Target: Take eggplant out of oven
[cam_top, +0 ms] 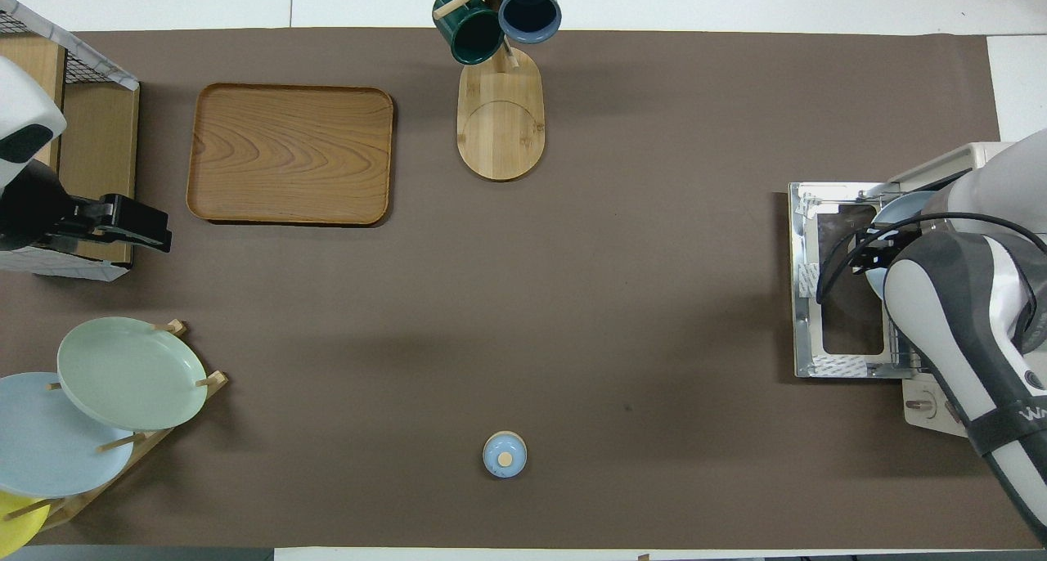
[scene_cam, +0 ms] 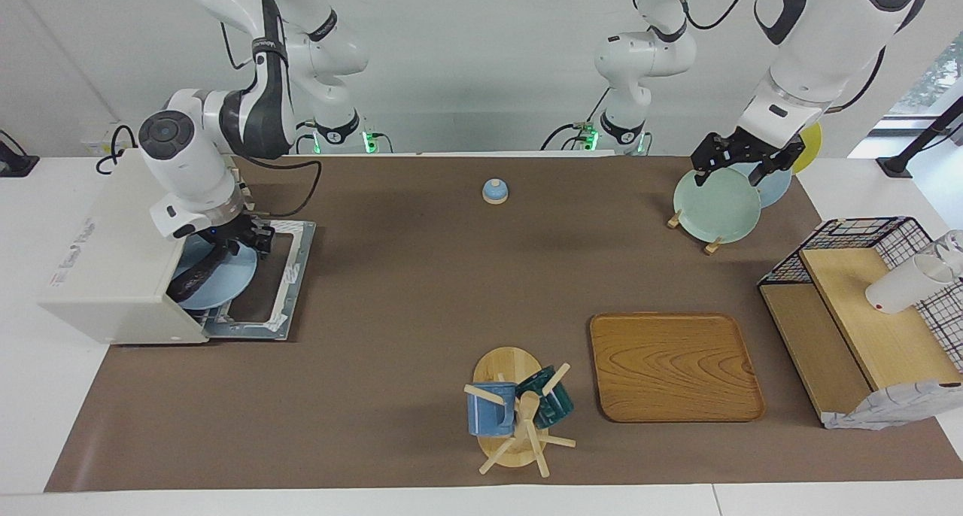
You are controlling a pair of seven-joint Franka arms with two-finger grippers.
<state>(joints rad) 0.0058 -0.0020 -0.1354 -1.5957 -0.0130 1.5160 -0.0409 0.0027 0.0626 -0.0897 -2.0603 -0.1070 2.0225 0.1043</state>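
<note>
The off-white oven [scene_cam: 113, 245] stands at the right arm's end of the table, with its door [scene_cam: 290, 275] folded down flat on the mat. In its mouth a light blue plate [scene_cam: 226, 284] carries the dark eggplant [scene_cam: 192, 277]. My right gripper [scene_cam: 244, 239] hangs over the plate at the oven's mouth, pointing down. From overhead the right gripper [cam_top: 871, 254] is over the plate's rim [cam_top: 900, 208] beside the door [cam_top: 842, 356], and the arm hides the eggplant. My left gripper [scene_cam: 741, 166] waits open over the plate rack with nothing in it.
A rack with green [scene_cam: 715, 204], blue and yellow plates stands near the left arm. A small blue lidded pot [scene_cam: 494, 191], a wooden tray [scene_cam: 673, 365], a mug tree [scene_cam: 519, 411] with two mugs and a wire shelf [scene_cam: 858, 313] share the mat.
</note>
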